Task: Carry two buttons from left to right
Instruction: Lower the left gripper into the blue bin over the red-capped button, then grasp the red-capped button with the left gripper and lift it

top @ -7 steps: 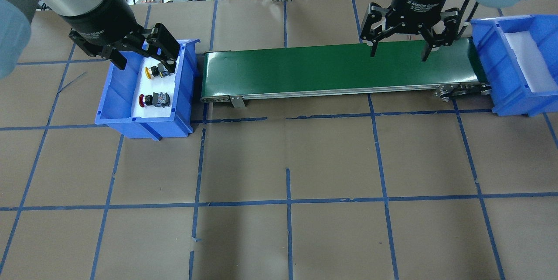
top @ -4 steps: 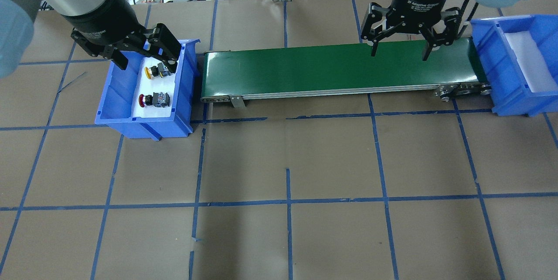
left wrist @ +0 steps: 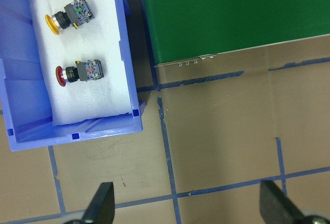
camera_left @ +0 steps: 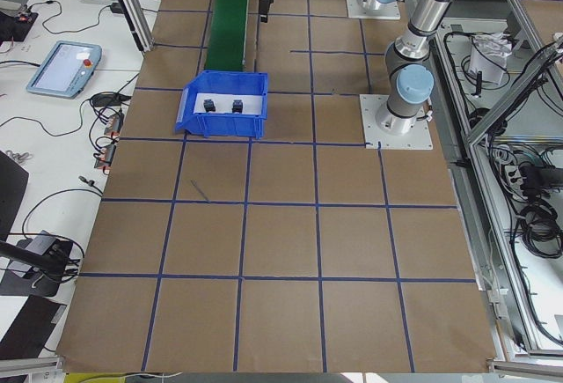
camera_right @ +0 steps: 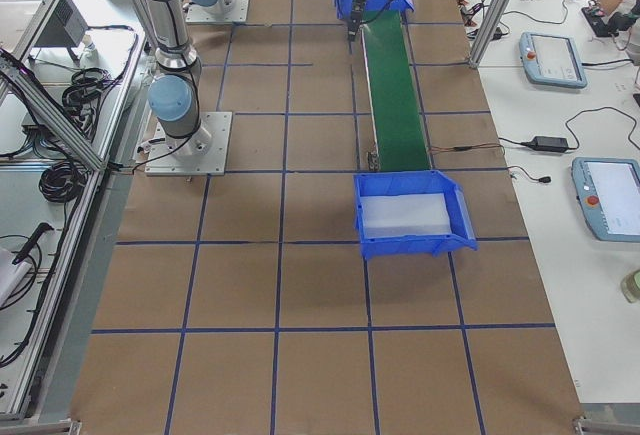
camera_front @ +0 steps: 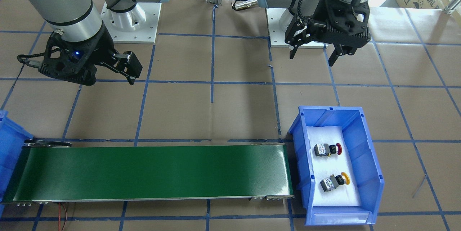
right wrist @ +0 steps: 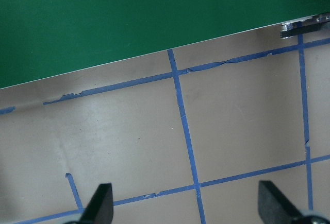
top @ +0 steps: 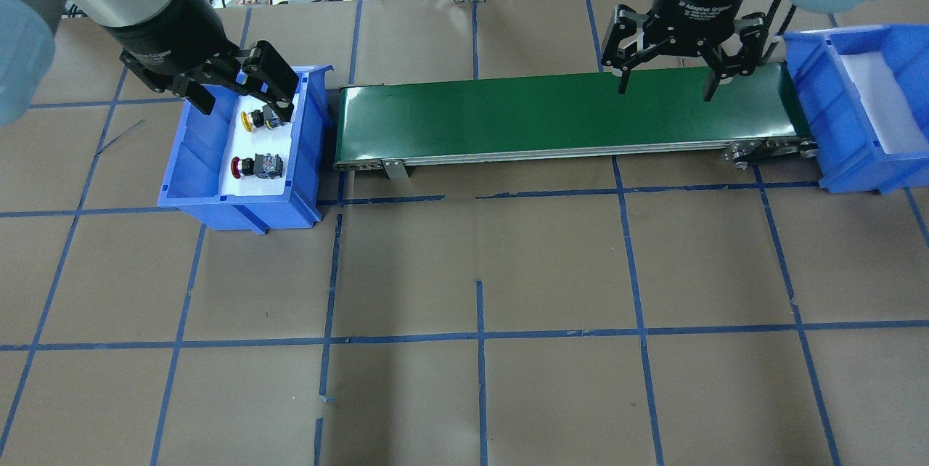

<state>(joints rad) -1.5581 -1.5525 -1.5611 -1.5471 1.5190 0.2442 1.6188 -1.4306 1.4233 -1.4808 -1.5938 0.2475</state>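
The yellow-capped button (top: 254,119) and the red-capped button (top: 247,166) lie on their sides on white foam in the left blue bin (top: 239,206). Both also show in the left wrist view, yellow (left wrist: 67,17) and red (left wrist: 77,72), and in the front view, red (camera_front: 326,149) and yellow (camera_front: 335,181). My left gripper (top: 245,112) hangs open and empty high over the table beside the bin, touching nothing. My right gripper (top: 663,94) hangs open and empty over the table beside the green conveyor belt (top: 551,117).
A second blue bin (top: 856,146) with white foam stands at the belt's right end and holds nothing. The belt runs between the two bins. The brown table has a blue tape grid (top: 479,335). Cables lie at the far edge.
Almost nothing. The left gripper has shifted very slightly over the table beside the bin. The buttons and the right gripper have not moved.
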